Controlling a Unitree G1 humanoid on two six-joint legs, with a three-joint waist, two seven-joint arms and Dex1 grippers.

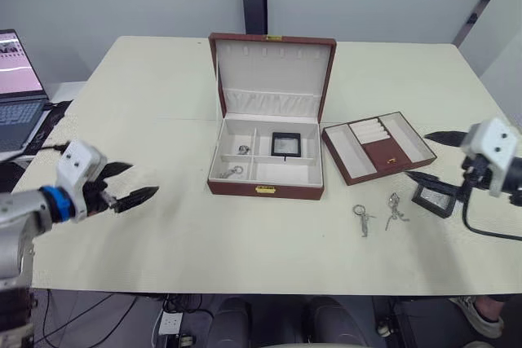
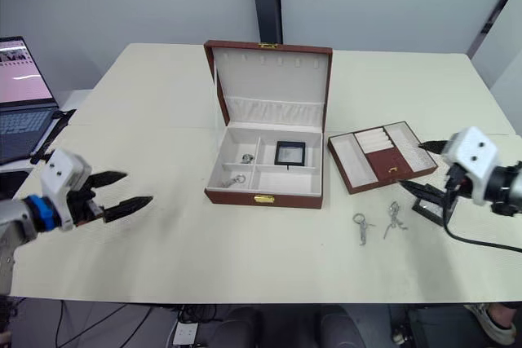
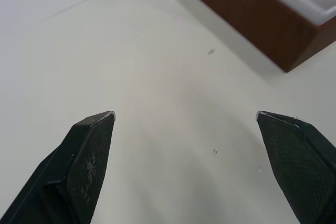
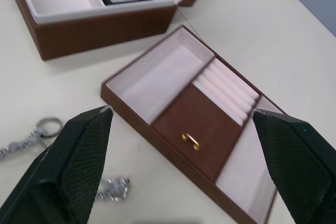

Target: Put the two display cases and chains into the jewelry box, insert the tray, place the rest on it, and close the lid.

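The jewelry box (image 1: 265, 189) stands open mid-table with its lid (image 1: 273, 71) upright. One display case (image 1: 285, 144) lies in a back compartment, and two chains (image 1: 243, 149) (image 1: 232, 172) lie in the left ones. A second display case (image 1: 432, 199) rests on the table at the right, just below my open right gripper (image 1: 416, 155). The tray (image 1: 378, 147) sits right of the box, and the right wrist view shows the tray (image 4: 157, 77) between the spread fingers. Two more chains (image 1: 363, 219) (image 1: 395, 209) lie in front of it. My left gripper (image 1: 144, 178) hovers open over bare table, far left of the box.
An open laptop (image 1: 16, 79) sits off the table's left edge. A black cable (image 1: 489, 232) trails from my right wrist over the table's right edge. The table's front edge runs well below both grippers.
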